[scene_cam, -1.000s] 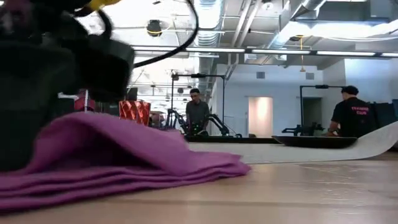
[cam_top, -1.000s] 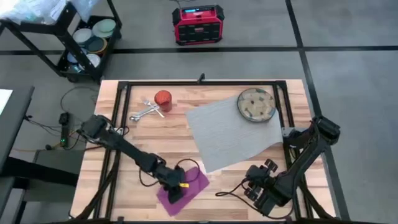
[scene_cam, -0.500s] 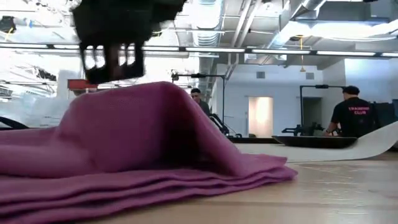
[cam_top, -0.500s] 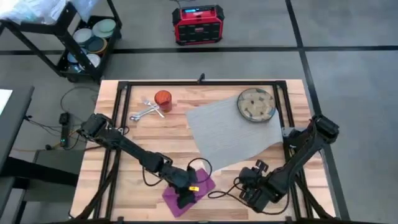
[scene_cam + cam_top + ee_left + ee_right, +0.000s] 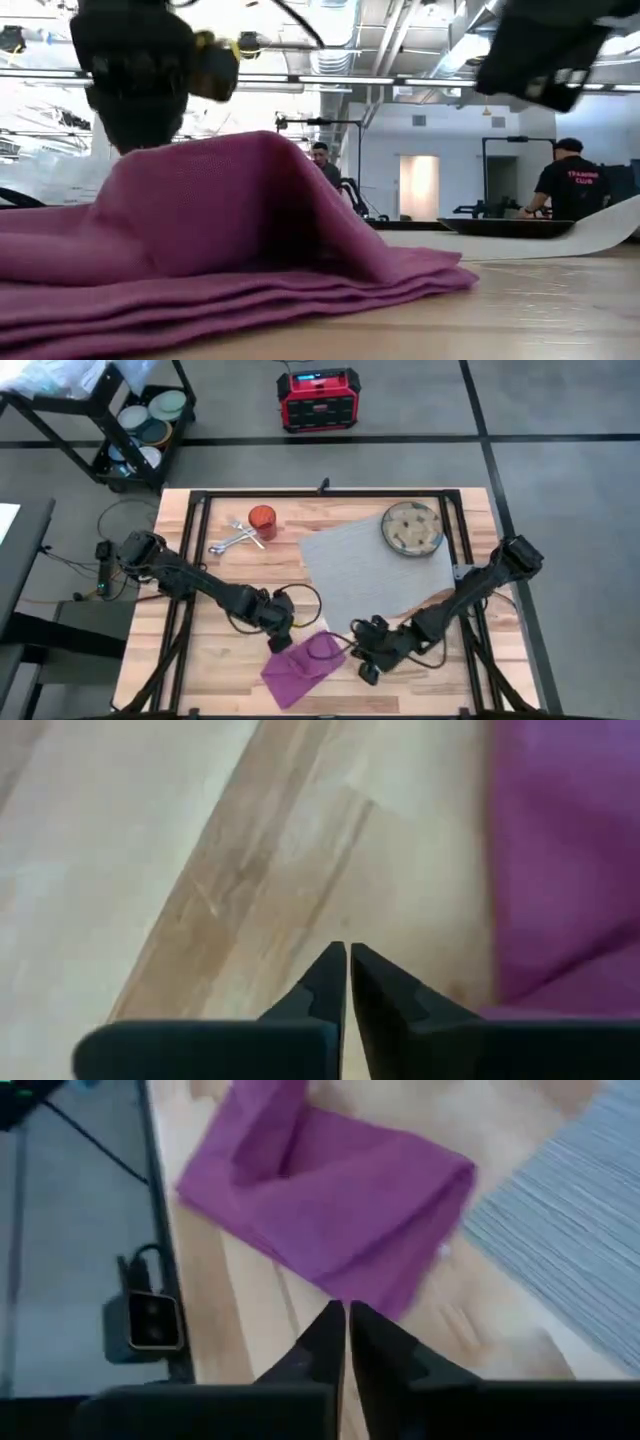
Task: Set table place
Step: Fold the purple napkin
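The magenta napkin [image 5: 303,663] lies folded on the table [image 5: 200,660] near its front edge, with a raised hump [image 5: 210,200] in the middle. My left gripper [image 5: 281,637] is shut over bare wood [image 5: 250,870] just beyond the napkin's far left side [image 5: 565,870]. My right gripper [image 5: 358,657] is shut and hovers by the napkin's right end [image 5: 400,1250], above the table [image 5: 550,50]. The grey mat [image 5: 375,575] lies askew, with the plate [image 5: 411,528] on its far right corner. The orange cup [image 5: 262,520] and the cutlery [image 5: 235,537] stand at the far left.
The mat's right part [image 5: 600,230] curls up off the table. Bare wood lies between the napkin and the mat [image 5: 480,1320]. Beyond the table stand a red box [image 5: 318,398] and a cart with bowls [image 5: 150,420]. People are in the room behind [image 5: 565,180].
My left gripper has left the napkin, going up and toward the table's far left, and now stands over bare wood. The napkin slid a little to the right and keeps a raised hump. My right gripper has moved from the near right corner toward the left, up to the napkin.
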Robot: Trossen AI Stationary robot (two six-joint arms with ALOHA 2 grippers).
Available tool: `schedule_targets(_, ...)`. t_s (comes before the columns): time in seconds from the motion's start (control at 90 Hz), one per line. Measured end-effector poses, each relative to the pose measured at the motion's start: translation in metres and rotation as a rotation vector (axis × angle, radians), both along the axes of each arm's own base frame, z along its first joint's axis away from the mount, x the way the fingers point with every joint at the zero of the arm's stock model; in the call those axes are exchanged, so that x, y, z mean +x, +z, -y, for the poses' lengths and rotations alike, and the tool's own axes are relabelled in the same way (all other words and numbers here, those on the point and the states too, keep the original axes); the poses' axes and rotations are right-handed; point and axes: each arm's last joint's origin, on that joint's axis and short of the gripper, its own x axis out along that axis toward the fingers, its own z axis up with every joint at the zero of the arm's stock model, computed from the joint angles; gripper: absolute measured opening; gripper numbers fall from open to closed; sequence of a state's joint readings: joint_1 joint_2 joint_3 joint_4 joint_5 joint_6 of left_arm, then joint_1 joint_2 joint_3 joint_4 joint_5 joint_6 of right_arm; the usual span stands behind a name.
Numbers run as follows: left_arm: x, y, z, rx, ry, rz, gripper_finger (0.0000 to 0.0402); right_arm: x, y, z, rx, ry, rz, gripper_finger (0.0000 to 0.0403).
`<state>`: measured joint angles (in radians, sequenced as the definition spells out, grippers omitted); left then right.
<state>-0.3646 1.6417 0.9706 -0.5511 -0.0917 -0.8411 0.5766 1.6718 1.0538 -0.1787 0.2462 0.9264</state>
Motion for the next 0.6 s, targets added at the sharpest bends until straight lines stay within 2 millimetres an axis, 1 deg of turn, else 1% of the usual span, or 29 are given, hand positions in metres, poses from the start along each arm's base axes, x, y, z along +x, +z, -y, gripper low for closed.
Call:
schedule_targets(0.078,0.001,-0.007,-0.004,-0.041,-0.023,0.021,0.0000,0.008,0.005,0.005,0.040,0.013,0.039,0.0001)
schedule_targets(0.178,0.003,-0.013,-0.005,-0.126,-0.065,0.066,0.0000,0.011,0.006,0.009,0.056,0.032,0.043,0.0000)
schedule_targets(0.267,0.001,-0.019,-0.003,-0.245,-0.100,0.074,0.0000,0.012,0.005,0.011,0.052,0.037,0.034,0.0000)
schedule_targets(0.333,0.003,-0.016,0.005,-0.375,-0.133,0.083,0.0000,0.011,0.003,0.013,0.040,0.038,0.012,0.0000)
schedule_targets(0.411,0.004,-0.006,0.025,-0.651,-0.220,0.086,0.0000,0.009,0.001,0.014,0.024,0.051,-0.012,0.0000)
schedule_targets(0.444,0.005,0.000,0.035,-0.776,-0.257,0.072,0.0000,0.008,0.001,0.013,0.019,0.056,-0.019,0.0000)
schedule_targets(0.478,0.004,0.008,0.044,-0.864,-0.292,0.068,0.0000,0.007,0.000,0.013,0.013,0.059,-0.029,0.0000)
schedule_targets(0.544,-0.002,0.029,0.058,-0.940,-0.353,0.116,0.0000,0.005,-0.002,0.012,0.002,0.066,-0.049,0.0000)
schedule_targets(0.6,-0.005,0.047,0.063,-0.941,-0.374,0.215,0.0000,0.004,-0.002,0.010,-0.001,0.076,-0.048,0.0000)
